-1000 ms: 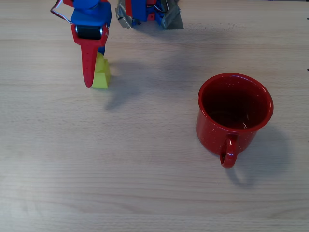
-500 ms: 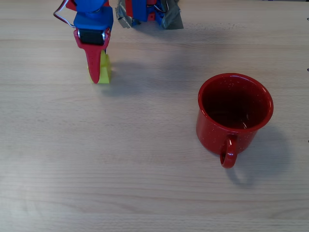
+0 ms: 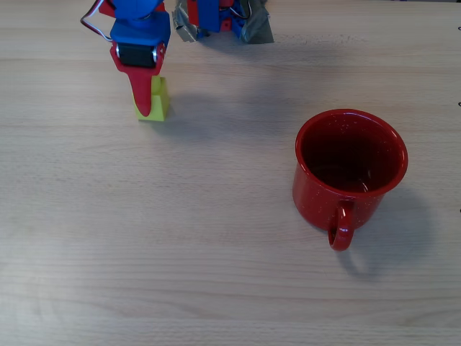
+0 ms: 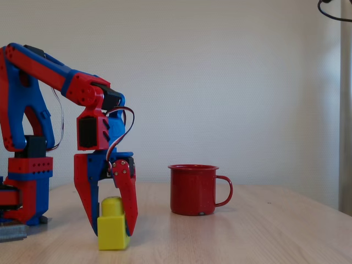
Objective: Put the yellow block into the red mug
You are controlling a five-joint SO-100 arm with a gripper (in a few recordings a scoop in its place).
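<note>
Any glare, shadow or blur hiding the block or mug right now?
Overhead view: sharp, soft shadows beside the red mug and the yellow block, faint sheen on the rim. Fixed view: even light, the block crisp between the jaws.

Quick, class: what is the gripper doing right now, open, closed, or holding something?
Gripper: jaws closed around the yellow block, one on each side; the block sits on the table, not yet lifted.
</note>
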